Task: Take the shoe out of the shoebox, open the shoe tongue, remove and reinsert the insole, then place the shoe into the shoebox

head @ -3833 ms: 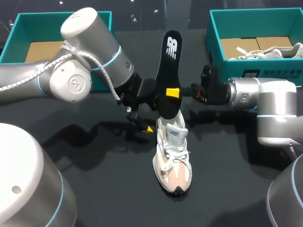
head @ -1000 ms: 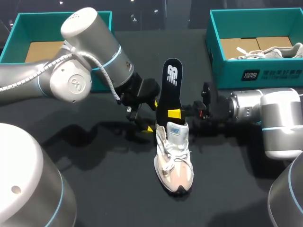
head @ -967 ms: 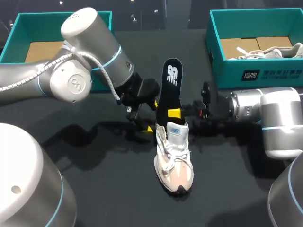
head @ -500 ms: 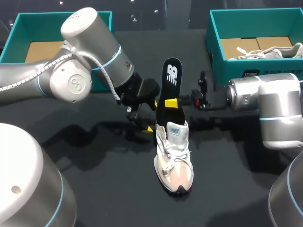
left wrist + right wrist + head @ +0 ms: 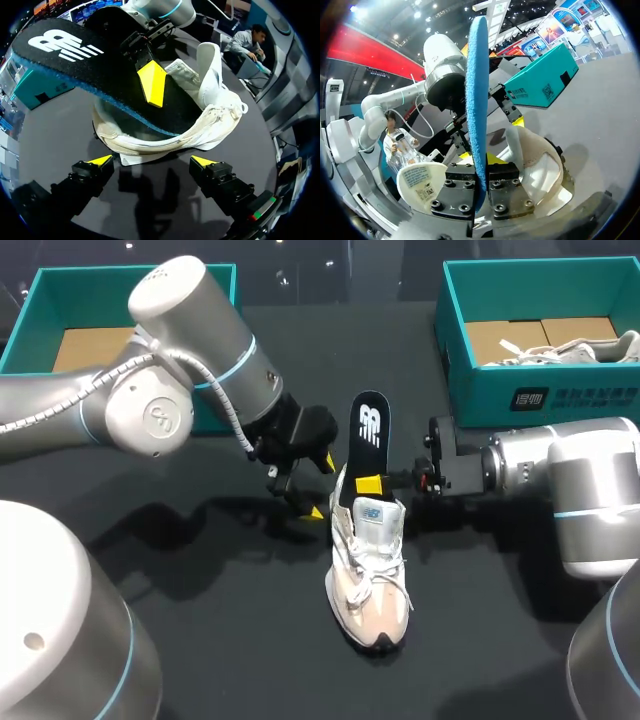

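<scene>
Black foam insole (image 5: 370, 430) clamped in right gripper (image 5: 369, 483), partway into cream laced sneaker (image 5: 368, 575) at frame centre, left gripper (image 5: 320, 488) spread apart alongside, risking toppling if jammed.

Silver left arm (image 5: 190, 330), right arm (image 5: 590, 490): blue-ringed joints, seemingly braided cable (image 5: 216, 392).
</scene>
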Robot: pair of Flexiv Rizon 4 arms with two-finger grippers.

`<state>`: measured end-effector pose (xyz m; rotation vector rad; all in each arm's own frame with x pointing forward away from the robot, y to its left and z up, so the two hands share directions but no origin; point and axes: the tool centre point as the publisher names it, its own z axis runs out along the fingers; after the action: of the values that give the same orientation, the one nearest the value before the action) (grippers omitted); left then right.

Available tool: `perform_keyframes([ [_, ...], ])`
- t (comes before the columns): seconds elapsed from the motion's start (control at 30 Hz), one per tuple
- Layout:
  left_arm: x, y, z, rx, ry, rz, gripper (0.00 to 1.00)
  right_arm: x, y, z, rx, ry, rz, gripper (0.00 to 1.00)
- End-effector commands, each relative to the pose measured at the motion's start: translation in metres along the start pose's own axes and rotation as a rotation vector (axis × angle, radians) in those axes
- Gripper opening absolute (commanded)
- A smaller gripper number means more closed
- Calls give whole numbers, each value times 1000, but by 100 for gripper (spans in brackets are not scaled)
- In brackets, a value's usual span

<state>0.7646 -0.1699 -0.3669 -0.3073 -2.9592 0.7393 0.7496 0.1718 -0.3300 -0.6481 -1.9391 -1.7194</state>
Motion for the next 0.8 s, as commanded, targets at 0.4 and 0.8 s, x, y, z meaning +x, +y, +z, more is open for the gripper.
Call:
perform_keyframes([
  [0.4,0,0,1,-3,0,0,100,9,9,12,4,62,-57,15],
  [0.8,0,0,1,-3,0,0,100,10,33,11,-5,85,-109,21],
])
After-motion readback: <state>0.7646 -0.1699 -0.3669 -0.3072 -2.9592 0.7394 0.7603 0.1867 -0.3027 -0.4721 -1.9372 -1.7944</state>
